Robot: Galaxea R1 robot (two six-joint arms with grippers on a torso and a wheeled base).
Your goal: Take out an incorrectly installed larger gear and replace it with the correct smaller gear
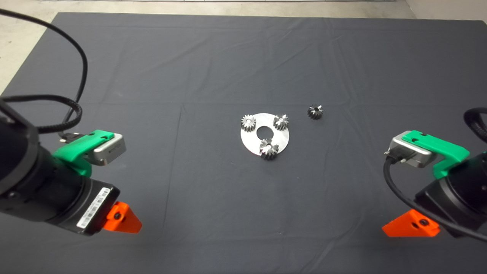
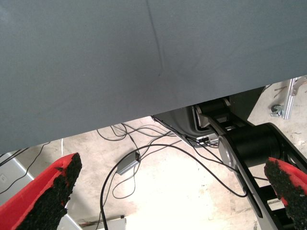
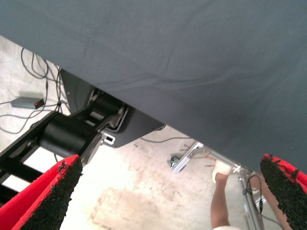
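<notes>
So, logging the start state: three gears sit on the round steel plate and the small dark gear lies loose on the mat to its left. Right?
Not quite. In the head view the smaller gear lies to the right of the round steel plate, not the left. The plate does carry three gears, including the larger gear.

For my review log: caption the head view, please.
Larger gear and two silvery gears on round plate; smaller gear loose on mat.

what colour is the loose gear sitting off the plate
Nearly black, with glinting tooth tips: the smaller gear, best in the head view.
</notes>
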